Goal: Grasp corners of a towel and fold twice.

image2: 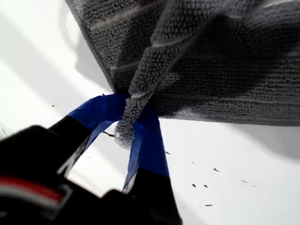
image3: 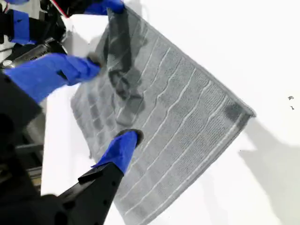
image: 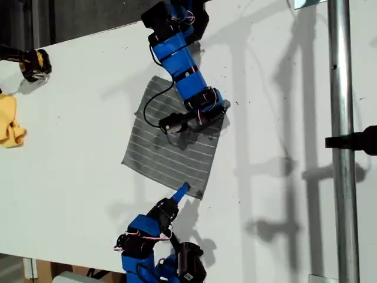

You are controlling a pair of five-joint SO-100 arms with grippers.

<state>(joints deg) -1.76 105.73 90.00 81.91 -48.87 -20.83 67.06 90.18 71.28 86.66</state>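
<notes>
**Colours and patterns**

The towel (image: 171, 150) was seen as grey with thin white stripes. A plain yellow cloth (image: 10, 121) was shown at the exterior view's left. The table (image: 76, 118) was white, and both arms were coloured blue and black.

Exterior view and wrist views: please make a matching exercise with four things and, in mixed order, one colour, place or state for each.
1. towel
2. yellow cloth
3. my first tool
4. metal pole

a. shut on a corner
b. grey with white stripes
c. the exterior view's right
d. the exterior view's left edge

Pairs: 1-b, 2-d, 3-a, 4-c
</notes>
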